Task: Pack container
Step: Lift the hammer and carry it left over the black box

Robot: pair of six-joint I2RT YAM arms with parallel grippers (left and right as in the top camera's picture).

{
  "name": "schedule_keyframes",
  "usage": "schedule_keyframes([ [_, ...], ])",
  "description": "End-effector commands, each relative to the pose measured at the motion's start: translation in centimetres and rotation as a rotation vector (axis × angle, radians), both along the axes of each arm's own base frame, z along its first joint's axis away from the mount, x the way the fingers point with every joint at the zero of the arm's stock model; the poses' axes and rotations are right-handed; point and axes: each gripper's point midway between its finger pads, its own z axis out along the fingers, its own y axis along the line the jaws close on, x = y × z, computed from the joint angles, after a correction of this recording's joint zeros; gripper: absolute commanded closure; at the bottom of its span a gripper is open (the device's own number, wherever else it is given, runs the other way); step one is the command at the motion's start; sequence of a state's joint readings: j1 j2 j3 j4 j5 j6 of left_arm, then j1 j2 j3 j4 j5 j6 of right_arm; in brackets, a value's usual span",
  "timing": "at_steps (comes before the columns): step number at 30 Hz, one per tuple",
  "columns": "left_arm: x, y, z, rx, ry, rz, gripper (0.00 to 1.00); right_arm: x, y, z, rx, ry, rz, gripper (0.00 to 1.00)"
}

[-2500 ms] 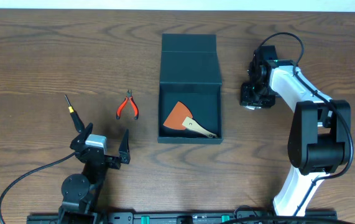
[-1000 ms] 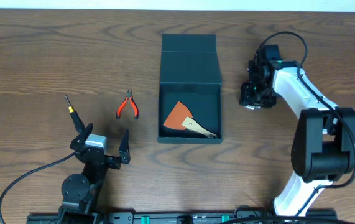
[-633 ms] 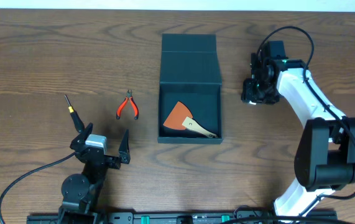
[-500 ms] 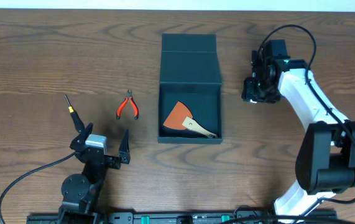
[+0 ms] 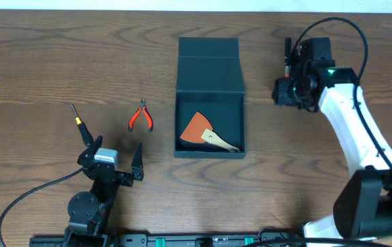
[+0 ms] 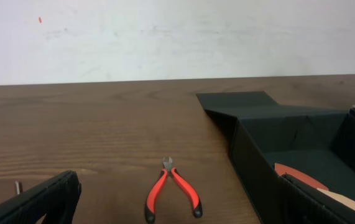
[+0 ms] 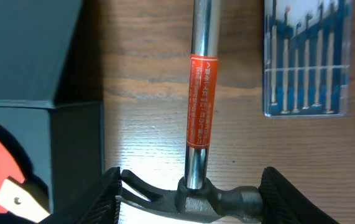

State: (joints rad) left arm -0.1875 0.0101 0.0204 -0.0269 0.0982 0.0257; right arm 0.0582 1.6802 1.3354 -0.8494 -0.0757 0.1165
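Note:
The dark teal container stands open at mid-table, its flap lid folded back, and it shows again in the right wrist view and the left wrist view. Inside lies an orange scraper with a wooden handle. My right gripper hangs right of the lid, above the table. It is shut on the head of a hammer between its fingers; the chrome shaft with a red label points away from the wrist. My left gripper rests open near the front left, nothing in it.
Red-handled pliers lie left of the container, in front of the left gripper. A thin screwdriver lies further left. A clear case of small screwdrivers lies on the table right of the hammer shaft.
My right arm has risen, carrying the hammer away from the table. The left arm and the container have not moved.

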Motion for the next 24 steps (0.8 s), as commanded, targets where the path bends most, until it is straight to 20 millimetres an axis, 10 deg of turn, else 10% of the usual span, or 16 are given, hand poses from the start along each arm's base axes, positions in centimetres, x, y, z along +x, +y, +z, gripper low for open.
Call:
schedule_keyframes([
  [1,-0.2,-0.5,-1.5,0.002,0.047,-0.027,0.01,-0.1,0.4,1.9,-0.005,-0.053,0.054,0.82],
  [24,-0.2,-0.5,-1.5,0.002,0.047,-0.027,0.01,-3.8,12.2,2.6,0.044,-0.077,0.574,0.83],
])
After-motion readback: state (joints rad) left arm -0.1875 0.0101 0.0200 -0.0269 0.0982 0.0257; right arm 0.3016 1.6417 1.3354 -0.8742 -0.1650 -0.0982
